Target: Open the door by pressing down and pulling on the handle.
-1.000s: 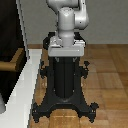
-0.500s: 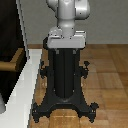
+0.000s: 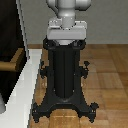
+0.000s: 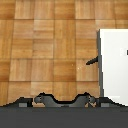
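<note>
- Black door (image 3: 11,37) at the exterior view's left; tan handle (image 3: 11,63) projects from it.
- Arm pedestal (image 3: 65,75) stands right of the white frame (image 3: 22,90).
- Gripper in front of the pedestal's top: fingers apart.

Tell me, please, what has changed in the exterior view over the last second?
The arm's grey-white hand moved up the picture, in front of the black pedestal; nothing was gripped or released. The door, its tan handle and the pedestal stayed put.

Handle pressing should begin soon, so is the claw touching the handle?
No. The claw shows in both views, and in the exterior view it is at the pedestal, away from the handle. The exterior view shows the visible part of the handle bare, but the handle runs off that picture's left edge.
</note>
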Controlling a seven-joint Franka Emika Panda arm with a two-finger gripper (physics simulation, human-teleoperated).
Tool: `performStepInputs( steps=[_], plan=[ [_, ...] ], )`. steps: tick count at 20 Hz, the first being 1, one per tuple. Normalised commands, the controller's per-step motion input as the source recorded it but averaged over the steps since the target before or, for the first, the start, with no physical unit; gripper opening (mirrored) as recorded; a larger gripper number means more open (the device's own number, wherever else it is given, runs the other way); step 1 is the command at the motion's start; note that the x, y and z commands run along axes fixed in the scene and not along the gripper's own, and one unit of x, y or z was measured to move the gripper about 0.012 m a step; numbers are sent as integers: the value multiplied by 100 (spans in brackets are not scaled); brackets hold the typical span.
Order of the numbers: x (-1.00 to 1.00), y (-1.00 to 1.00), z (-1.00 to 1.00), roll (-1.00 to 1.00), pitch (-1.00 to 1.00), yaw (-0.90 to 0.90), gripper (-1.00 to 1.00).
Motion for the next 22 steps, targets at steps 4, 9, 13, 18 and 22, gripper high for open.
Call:
performStepInputs(
  steps=[4,9,13,18,22],
  plan=[
    [0,0,50,0,0,0,100],
    [0,0,20,0,0,0,100],
    [0,-25,0,0,0,0,100],
    [0,-80,0,0,0,0,100],
    [0,-100,0,0,0,0,100]
  ],
)
